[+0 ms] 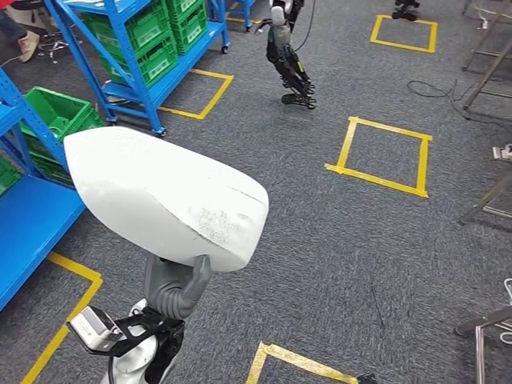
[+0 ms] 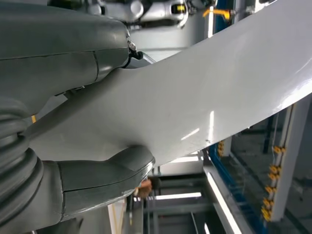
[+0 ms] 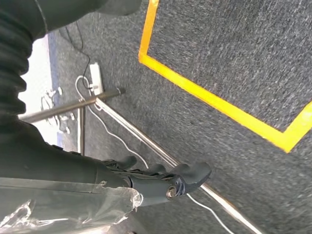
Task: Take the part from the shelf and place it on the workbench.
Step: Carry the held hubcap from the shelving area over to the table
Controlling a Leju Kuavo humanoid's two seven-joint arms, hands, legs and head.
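Note:
A large white, smooth, elongated part (image 1: pixel 163 196) is held up over the grey carpet in the head view. My left hand (image 1: pixel 178 288) grips it from underneath at its lower edge. In the left wrist view the part (image 2: pixel 206 92) lies clamped between the thick grey thumb (image 2: pixel 107 178) and the fingers on its other side. My right hand (image 3: pixel 162 183) hangs over the floor with its dark fingers stretched out and nothing in them.
Blue shelves (image 1: pixel 36 216) with green crates (image 1: pixel 58 116) stand at the left and far left. Yellow taped squares (image 1: pixel 380 156) mark the carpet. Another robot's legs (image 1: pixel 290 64) stand ahead. Metal frame legs (image 1: pixel 489 200) and cables (image 3: pixel 110 136) lie at the right.

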